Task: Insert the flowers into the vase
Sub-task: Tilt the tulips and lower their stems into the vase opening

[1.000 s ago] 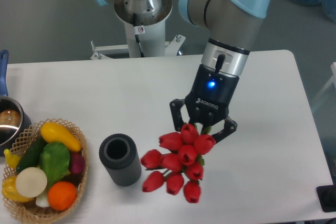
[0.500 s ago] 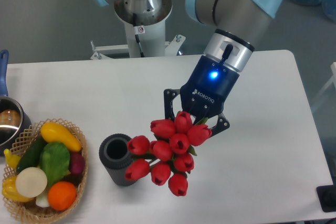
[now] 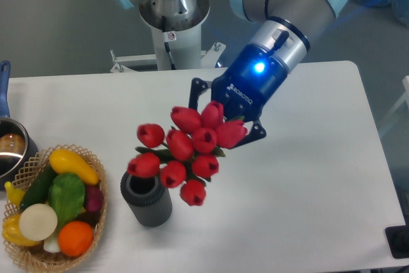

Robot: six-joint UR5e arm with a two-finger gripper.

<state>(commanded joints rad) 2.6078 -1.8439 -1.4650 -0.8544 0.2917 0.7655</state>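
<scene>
1. Right now the end effector [image 3: 223, 114] is closed on the flowers [image 3: 183, 151], its two dark fingers pinching the bunch near the upper buds, where the stems are hidden behind the red heads.
2. From the end effector, the bunch fans out toward seven or eight o'clock, so its long axis runs on a slant from upper right to lower left rather than straight down.
3. The vase [image 3: 146, 195] stands upright on the white worktop [image 3: 307, 177], at about seven o'clock from the end effector and well apart from it.
4. The lowest-left bud overlaps the vase's rim in this view; whether it touches the rim or hangs above it, I cannot tell.
5. Judging from this, the stem ends are what must meet the opening, yet the buds lead toward the vase, so the coming move likely calls for turning the bunch until its axis stands upright over the mouth.
6. The bunch looks wider than the opening, so a bud catching on the thick rim is the likely snag.
7. A woven basket [image 3: 96, 222] of fruit and vegetables sits at nine o'clock from the vase, just beside it.
</scene>
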